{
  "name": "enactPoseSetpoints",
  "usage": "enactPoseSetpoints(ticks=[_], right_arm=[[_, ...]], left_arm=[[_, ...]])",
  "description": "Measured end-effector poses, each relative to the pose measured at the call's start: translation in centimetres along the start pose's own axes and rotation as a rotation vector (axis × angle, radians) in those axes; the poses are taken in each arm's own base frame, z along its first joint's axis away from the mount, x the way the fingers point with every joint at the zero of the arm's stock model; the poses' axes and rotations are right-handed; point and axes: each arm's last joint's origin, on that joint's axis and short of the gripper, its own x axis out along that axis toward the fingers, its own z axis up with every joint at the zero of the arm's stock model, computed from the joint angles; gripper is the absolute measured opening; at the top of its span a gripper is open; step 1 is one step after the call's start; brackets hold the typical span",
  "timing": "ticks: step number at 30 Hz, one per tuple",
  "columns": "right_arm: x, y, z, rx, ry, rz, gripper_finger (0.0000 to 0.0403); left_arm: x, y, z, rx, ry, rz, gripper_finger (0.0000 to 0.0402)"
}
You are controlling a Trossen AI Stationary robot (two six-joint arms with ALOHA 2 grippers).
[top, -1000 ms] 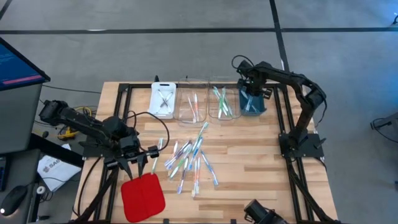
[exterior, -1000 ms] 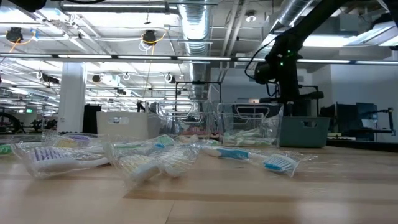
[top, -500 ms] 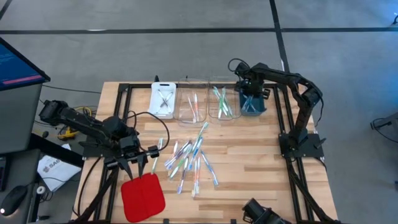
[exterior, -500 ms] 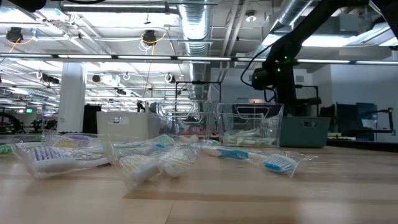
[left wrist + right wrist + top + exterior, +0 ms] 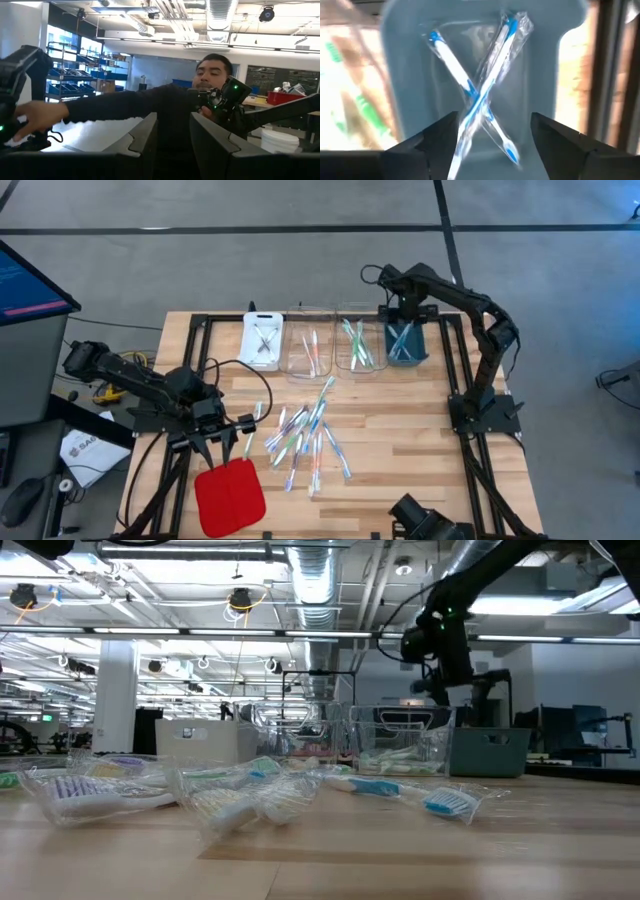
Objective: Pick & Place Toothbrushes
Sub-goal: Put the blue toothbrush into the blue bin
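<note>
High view, right pincer (image 5: 405, 310) risen, fingers spread, two toothbrushes (image 5: 479, 90) in blue tray (image 5: 406, 345)

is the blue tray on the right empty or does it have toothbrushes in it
Not empty. The blue tray holds two blue toothbrushes in clear wrappers, lying crossed; the open right end effector hangs above them.

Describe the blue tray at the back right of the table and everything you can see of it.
The blue tray is a small dull-blue plastic rectangle, the rightmost of four in the back row, beside a clear tray. Inside lie two blue-and-white toothbrushes in clear wrappers, crossed in an X. The right gripper hangs above it, jaws open, touching nothing.
</note>
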Motion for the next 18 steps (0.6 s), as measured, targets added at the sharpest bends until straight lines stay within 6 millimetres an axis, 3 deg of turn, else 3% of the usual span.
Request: enactPoseSetpoints(ticks=[11, 18], right_arm=[[-7.2, 1.9, -1.5, -0.135, -0.08, 0.075, 0.0244], [-9.6, 4.8, -4.8, -0.339, -0.152, 0.141, 0.0244]], left_arm=[[0.0, 0.0, 0.0, 0.001, -0.001, 0.001, 0.0108], [0.0, 0.0, 0.0, 0.0, -0.002, 0.004, 0.0108]])
